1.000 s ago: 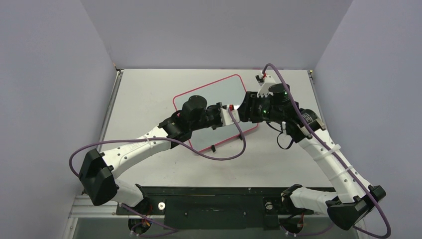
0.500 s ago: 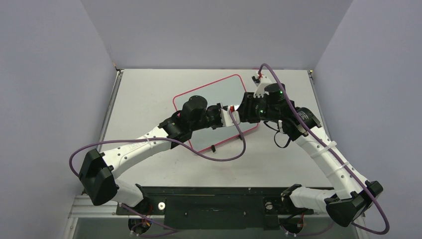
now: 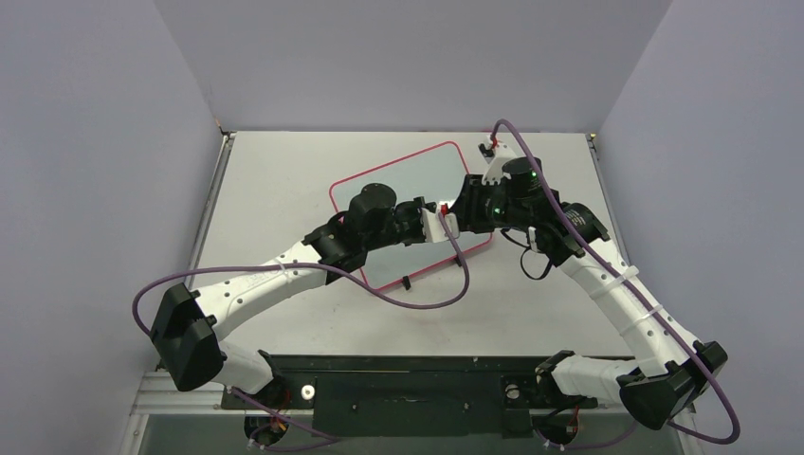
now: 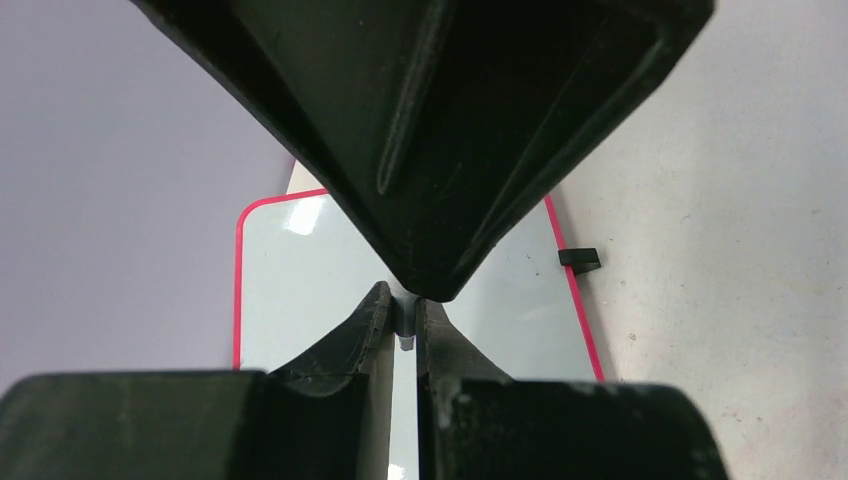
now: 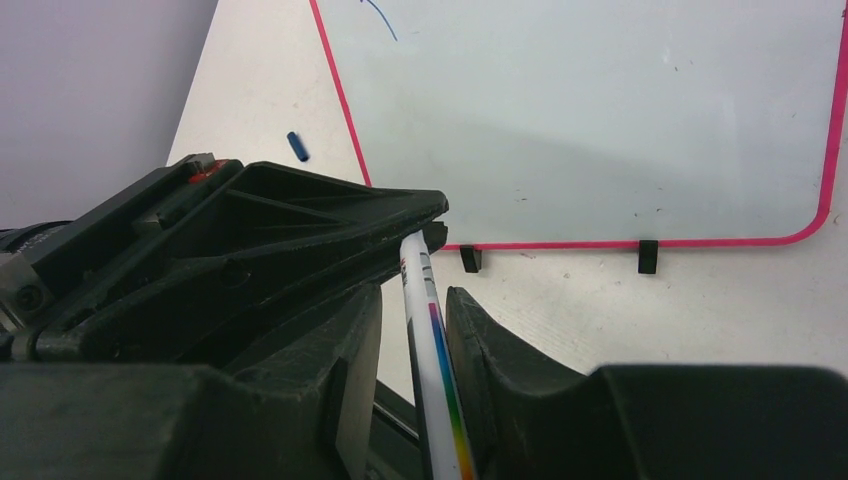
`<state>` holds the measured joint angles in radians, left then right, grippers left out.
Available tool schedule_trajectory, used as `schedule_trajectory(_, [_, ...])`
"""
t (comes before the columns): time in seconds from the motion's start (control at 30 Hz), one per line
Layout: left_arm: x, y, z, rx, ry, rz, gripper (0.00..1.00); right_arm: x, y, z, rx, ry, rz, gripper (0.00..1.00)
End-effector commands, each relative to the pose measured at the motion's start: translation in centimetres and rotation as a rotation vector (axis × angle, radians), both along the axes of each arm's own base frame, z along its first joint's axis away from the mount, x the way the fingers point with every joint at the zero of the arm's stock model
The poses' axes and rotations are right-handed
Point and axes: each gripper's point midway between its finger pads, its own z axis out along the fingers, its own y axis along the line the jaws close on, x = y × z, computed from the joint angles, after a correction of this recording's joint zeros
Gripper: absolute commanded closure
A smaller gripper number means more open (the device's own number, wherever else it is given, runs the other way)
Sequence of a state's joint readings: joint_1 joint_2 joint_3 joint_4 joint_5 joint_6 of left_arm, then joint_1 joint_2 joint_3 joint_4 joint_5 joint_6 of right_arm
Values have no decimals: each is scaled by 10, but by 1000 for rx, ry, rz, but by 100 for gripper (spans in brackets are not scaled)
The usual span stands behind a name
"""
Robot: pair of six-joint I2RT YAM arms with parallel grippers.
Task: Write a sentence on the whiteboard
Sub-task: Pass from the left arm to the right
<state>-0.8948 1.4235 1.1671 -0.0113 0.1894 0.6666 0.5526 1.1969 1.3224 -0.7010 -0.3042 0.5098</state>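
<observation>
The whiteboard [image 3: 403, 180] lies tilted at mid-table, red-rimmed, and shows in the left wrist view [image 4: 300, 280] and the right wrist view [image 5: 600, 120]. Only one short blue stroke [image 5: 380, 18] shows near its edge; the sentence is not in view. My two grippers meet above the board's right part. My left gripper [image 3: 438, 220] [image 4: 403, 320] is shut on the grey tip end [image 4: 403, 335] of a white marker [image 5: 432, 340] with a rainbow stripe. My right gripper [image 3: 466, 204] [image 5: 415, 295] has a finger on each side of the marker's barrel, with a gap on one side.
Two black clips [image 5: 469, 259] [image 5: 648, 256] sit on the board's near edge; one shows in the left wrist view [image 4: 579, 259]. A small blue piece [image 5: 295, 146] lies on the table beside the board. Purple cables loop over both arms. Grey walls surround the table [image 3: 275, 171].
My right wrist has swung and closed in a little leftward on the left gripper. The left arm has barely moved.
</observation>
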Motion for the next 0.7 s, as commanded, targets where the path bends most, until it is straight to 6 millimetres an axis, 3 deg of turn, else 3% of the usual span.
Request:
schedule_trajectory(0.0, [-10,-5,17,-36,-41,-34,100,8,9,18,52,-60,-2,73])
schedule_trajectory(0.67, [-16,-4,26,-67,-55,-38,100,12,13,16,59,-66,-26,85])
